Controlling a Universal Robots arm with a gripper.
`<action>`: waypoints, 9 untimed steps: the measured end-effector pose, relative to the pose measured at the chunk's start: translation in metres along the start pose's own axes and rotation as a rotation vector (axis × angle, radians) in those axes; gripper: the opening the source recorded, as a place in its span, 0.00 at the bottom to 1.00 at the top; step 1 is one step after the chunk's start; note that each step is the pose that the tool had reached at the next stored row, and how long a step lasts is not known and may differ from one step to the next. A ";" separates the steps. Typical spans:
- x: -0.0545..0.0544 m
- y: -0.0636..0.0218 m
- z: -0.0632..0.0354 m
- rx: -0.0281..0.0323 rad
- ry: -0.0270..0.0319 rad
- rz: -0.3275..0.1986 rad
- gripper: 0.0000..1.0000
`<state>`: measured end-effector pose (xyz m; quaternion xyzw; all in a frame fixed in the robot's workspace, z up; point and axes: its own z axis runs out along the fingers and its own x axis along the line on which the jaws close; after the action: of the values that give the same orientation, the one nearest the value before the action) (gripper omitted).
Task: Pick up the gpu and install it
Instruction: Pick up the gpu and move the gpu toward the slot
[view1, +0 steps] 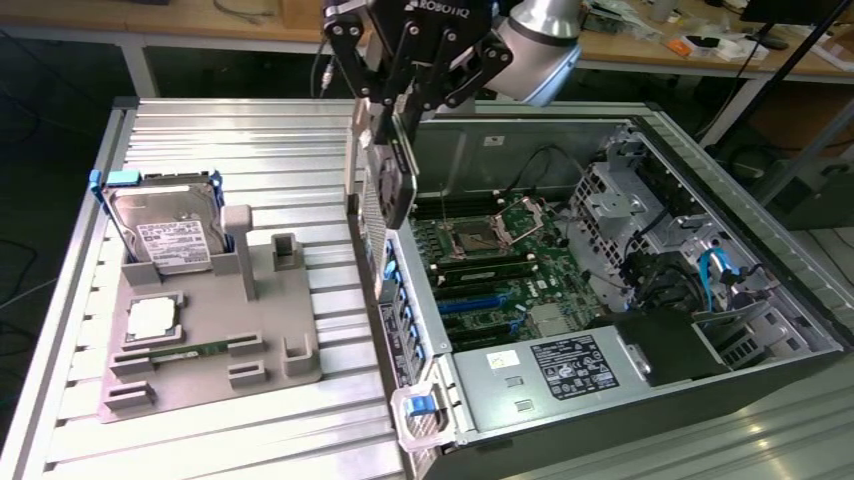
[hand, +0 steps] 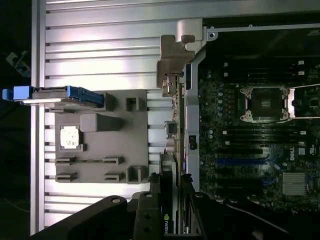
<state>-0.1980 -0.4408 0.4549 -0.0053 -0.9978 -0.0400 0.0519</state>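
The fingers (hand: 152, 205) are clamped on the gpu (view1: 394, 185), one on each flat face, pinching its upper edge. The gripper (view1: 391, 112) points straight down and the card hangs below it on edge, upright, clear of everything underneath. In the wrist view the gpu (hand: 171, 127) runs away from the fingers as a thin edge-on strip and ends, farthest from them, in its silvery bracket (hand: 174, 55).

Directly below the fingers and the card is the rear wall (view1: 400, 330) of the open computer case, with its row of blue slot clips. The card hangs over that wall, not yet down among the slots.

To one side of the fingers, inside the case, lies the motherboard (view1: 494, 270), with the CPU socket (view1: 478, 238) near the card and the power supply (view1: 561, 365) farther off.

On the other side of the fingers, well apart on the ribbed aluminium table (view1: 214, 130), sits a grey holder tray (view1: 267, 330). It carries a hard drive (view1: 167, 230) in a blue frame standing on edge and a processor chip (view1: 154, 318) lying flat.
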 end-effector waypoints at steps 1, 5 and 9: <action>-0.003 0.0000 -0.0002 0.0037 -0.0002 0.000 0.27; -0.013 0.0002 -0.0012 0.0160 -0.0006 0.002 0.27; -0.023 0.0003 -0.0024 0.0273 -0.0008 0.003 0.27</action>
<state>-0.1746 -0.4408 0.4549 -0.0062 -0.9983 -0.0263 0.0516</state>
